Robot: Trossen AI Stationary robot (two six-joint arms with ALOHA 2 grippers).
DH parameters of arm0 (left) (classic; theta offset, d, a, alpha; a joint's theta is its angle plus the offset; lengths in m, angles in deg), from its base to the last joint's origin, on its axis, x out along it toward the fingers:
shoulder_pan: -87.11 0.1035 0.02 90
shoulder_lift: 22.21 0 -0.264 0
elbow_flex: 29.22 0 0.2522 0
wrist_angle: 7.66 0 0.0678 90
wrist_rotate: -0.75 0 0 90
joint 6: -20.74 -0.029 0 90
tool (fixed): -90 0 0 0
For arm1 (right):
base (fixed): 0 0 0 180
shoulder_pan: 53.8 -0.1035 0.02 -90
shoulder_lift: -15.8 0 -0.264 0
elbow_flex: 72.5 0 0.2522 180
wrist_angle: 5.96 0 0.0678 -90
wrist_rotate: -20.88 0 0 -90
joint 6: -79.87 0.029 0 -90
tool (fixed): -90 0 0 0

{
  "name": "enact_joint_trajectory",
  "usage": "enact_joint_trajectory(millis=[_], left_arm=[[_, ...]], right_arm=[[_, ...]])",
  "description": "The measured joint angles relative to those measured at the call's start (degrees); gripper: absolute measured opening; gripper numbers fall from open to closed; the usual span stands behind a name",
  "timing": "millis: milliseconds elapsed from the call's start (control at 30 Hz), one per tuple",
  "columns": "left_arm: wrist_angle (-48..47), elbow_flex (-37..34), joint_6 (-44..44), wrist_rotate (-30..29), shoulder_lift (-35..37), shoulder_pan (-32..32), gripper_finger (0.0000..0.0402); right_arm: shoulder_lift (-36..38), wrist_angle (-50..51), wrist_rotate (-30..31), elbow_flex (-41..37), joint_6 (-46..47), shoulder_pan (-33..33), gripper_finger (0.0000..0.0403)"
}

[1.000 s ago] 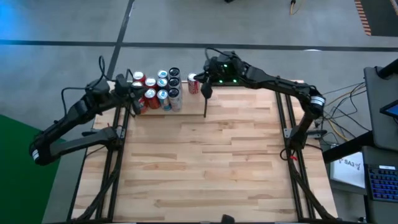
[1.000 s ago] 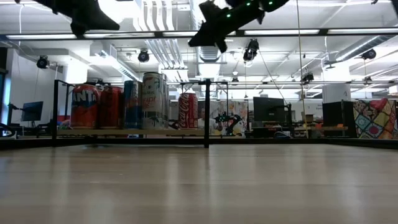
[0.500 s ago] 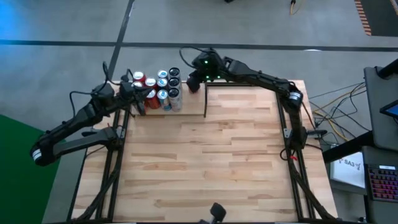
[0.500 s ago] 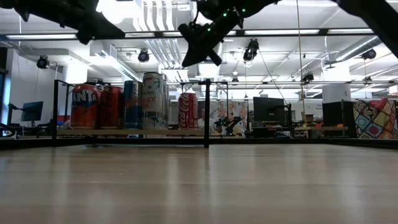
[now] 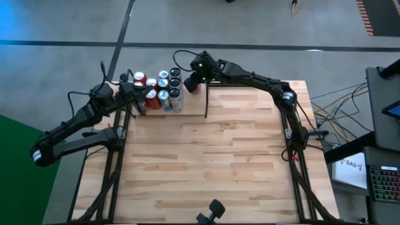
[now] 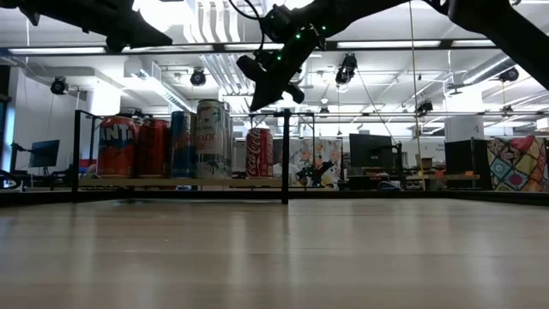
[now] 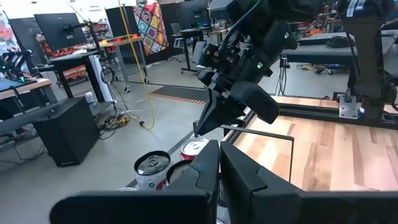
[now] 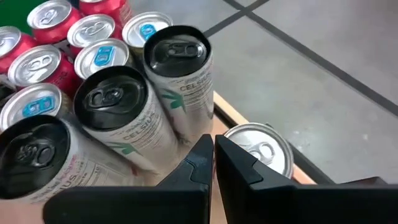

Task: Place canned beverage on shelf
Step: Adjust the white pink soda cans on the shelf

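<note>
Here, the left gripper (image 5: 133,95) hangs at the far-left end of the shelf (image 5: 200,156), above the near edge of the group of cans (image 5: 159,87). Its fingers are clenched together with nothing between them — the left wrist view shows the two dark fingers (image 7: 214,174) pressed side by side. In the low view the left arm is cut off by the top edge, but its fingertips show there, above the cans.

The group stands on the far-left part of the board, left of the black divider rod (image 5: 206,103). From above the arm covers part of it, so the full count cannot be read. The low view shows red cans (image 6: 116,148), a blue one and a tall pale can (image 6: 213,139) overlapping in a row.

Just right of the group, a single red cola can (image 6: 259,153) stands apart near the back edge, still left of the rod. In the high view it is largely hidden under the right gripper (image 5: 195,80), which hovers directly above it. The right gripper's fingers are also clamped shut and empty — the right wrist view looks down past them onto a silver can top (image 8: 258,149) beside three tall black-topped cans (image 8: 112,106).
</note>
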Motion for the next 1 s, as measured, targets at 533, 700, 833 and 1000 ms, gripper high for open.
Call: enact_joint_trajectory(millis=[533,700,833,1000], left_arm=[[1.4,-0.3,-0.4,0.0,-2.8,0.0,0.0000],[1.0,-0.3,-2.1,0.0,-6.5,0.0,0.0000],[1.0,-0.3,-3.4,0.0,-11.2,0.0,0.0000],[0.9,-0.3,-5.4,0.0,-16.5,0.0,0.0000]], right_arm=[[-0.7,0.1,0.8,-0.4,-2.5,-0.7,0.0009],[-0.7,0.1,0.8,-0.4,-3.6,-0.6,0.0009],[-0.2,0.6,0.8,-0.3,-4.5,-0.6,0.0009],[0.0,1.7,0.8,0.1,-5.6,-0.7,0.0009]])
